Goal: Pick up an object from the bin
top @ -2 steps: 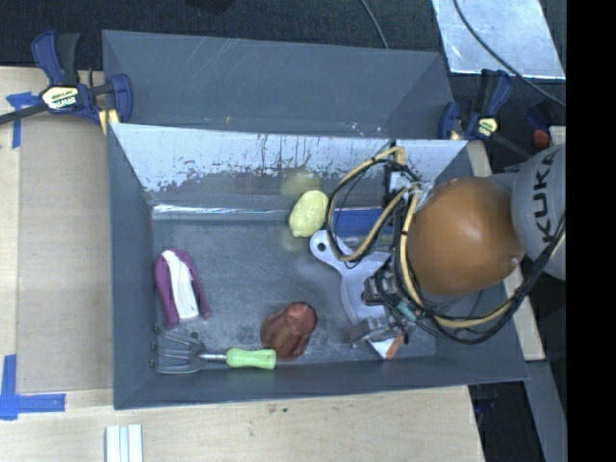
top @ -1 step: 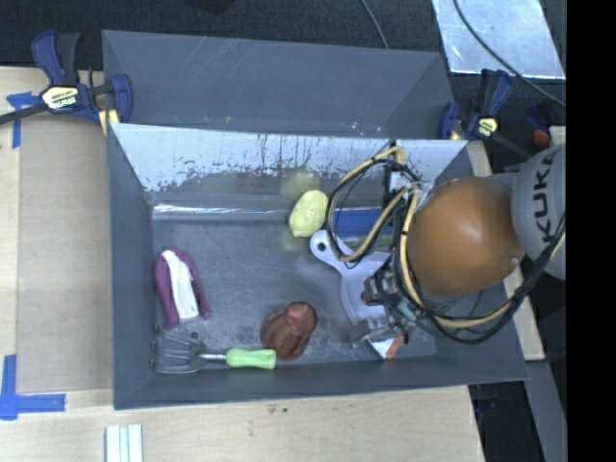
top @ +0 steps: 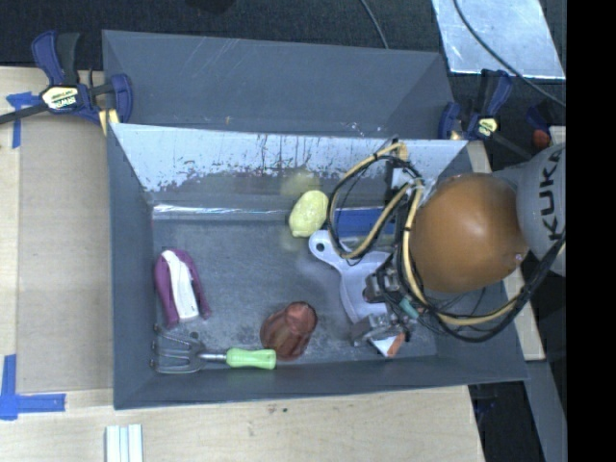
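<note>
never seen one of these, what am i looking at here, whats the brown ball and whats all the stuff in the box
One camera looks down into a grey metal bin from above, a bit to one side. The brown dome is a cover on a robot arm that reaches in from the right, with cables looped around it. Its gripper is down by the bin's lower right corner. I cannot tell whether it holds anything. On the floor lie a yellow lump, a purple and white thing, a reddish-brown lump, a small rake with a green handle, and a pale flat piece beside the arm.
</note>
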Motion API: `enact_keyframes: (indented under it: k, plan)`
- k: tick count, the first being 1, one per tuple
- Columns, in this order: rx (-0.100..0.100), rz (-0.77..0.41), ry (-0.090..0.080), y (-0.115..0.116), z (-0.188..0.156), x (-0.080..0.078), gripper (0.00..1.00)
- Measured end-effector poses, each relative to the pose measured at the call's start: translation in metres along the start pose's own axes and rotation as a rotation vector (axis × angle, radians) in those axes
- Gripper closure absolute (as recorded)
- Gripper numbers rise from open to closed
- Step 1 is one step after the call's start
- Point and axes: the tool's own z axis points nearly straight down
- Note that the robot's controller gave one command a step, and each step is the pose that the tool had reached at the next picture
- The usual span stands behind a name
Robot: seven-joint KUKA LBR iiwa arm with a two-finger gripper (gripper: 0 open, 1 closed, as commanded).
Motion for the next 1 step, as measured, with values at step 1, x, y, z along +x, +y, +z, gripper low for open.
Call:
enact_keyframes:
  k: [1]
  plan:
    - [-0.007,-0.001,-0.002,0.0015,-0.0411,-0.0013,1.0]
